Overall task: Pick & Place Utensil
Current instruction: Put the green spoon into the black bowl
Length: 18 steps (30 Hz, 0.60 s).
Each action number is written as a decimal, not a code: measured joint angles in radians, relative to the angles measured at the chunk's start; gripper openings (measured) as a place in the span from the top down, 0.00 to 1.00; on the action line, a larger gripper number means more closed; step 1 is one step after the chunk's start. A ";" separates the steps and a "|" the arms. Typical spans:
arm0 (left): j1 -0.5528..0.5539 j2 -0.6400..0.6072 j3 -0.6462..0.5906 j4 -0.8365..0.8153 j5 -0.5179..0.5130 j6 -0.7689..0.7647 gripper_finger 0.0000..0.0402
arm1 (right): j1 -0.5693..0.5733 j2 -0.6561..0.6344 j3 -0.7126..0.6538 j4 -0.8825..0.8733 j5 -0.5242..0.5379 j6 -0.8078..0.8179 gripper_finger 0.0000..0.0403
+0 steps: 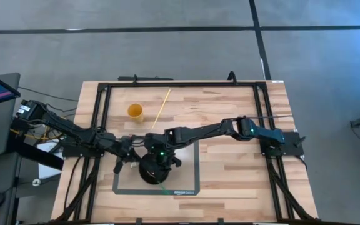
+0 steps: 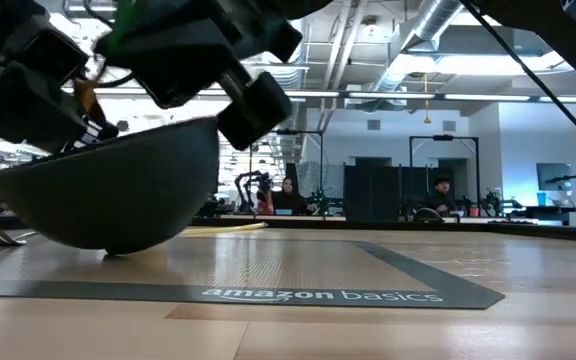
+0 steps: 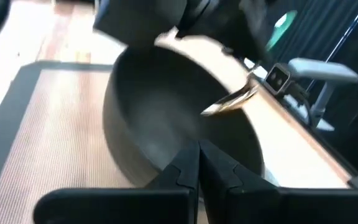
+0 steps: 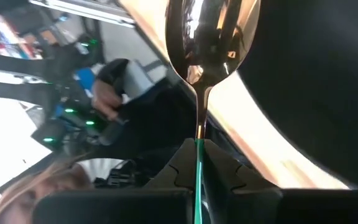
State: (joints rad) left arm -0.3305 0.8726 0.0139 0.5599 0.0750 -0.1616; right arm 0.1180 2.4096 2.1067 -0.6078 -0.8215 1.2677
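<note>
Wooden slats form the desk (image 1: 230,169), which carries a dark-bordered mat (image 2: 298,270) in an open workshop with people seated far behind. Spoon (image 4: 207,43): a shiny metal utensil, held by its thin handle in the right tool (image 4: 199,168), whose fingers are pinched narrow on it; the spoon's bowl points away from the wrist and hangs over the rim of the black bowl (image 3: 166,118). Judged from its look, the spoon is light, rigid and slick, so a grip low on the flat handle, as here, seems better than one on the polished rounded end, where the fingers could slide. Black bowl: tilted on the mat, one edge raised. Left tool (image 3: 198,163): fingers shut on the black bowl's rim, holding the bowl tilted. Farther back on the desk stand a yellow cup (image 1: 135,112) and a thin yellow stick (image 1: 161,107), well apart from the bowl. Legible writing: "amazon basics" on the mat's near border (image 2: 320,295).
</note>
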 joint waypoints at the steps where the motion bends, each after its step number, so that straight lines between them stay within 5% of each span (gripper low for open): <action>1: 0.000 0.000 0.000 0.015 0.000 0.000 0.99 | -0.001 0.000 0.000 -0.027 0.000 -0.017 0.99; 18: 0.000 0.000 0.000 0.062 -0.001 -0.001 0.99 | -0.099 0.001 0.000 -0.275 0.016 -0.271 0.99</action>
State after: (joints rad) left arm -0.3302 0.8726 0.0143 0.6215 0.0738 -0.1623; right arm 0.0192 2.4107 2.1063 -0.8824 -0.8051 0.9965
